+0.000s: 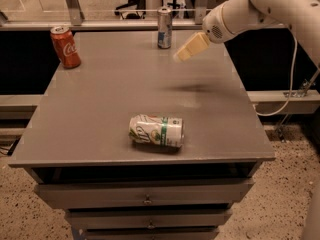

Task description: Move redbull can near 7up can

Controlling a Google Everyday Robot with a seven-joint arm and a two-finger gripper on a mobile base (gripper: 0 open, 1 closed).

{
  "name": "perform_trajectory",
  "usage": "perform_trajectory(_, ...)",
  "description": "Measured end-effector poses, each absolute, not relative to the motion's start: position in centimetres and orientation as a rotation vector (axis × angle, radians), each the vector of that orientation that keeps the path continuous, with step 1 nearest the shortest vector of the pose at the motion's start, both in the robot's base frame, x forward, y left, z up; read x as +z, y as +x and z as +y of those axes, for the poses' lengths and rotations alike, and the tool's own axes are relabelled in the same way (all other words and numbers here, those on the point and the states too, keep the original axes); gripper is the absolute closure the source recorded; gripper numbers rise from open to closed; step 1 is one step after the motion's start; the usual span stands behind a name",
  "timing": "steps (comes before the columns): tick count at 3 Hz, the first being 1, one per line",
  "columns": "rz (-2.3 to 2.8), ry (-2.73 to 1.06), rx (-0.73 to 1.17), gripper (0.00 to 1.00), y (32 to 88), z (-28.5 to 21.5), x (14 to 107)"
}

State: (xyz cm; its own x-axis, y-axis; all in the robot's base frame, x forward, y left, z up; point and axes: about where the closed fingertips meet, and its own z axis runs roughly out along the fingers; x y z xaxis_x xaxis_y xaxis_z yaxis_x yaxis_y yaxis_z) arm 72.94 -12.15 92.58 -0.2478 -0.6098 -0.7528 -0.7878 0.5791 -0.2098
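Gripper, opening indiscernible, hovers just right of the upright far-edge redbull can, probably light, slippery, dentable; best grasped mid-body.
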Motion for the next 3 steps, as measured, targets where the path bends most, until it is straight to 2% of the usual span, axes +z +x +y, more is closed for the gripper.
perform_trajectory(3, 1.872, -0.977, 0.261, 0.00, 76.3, -11.1, 93.3)
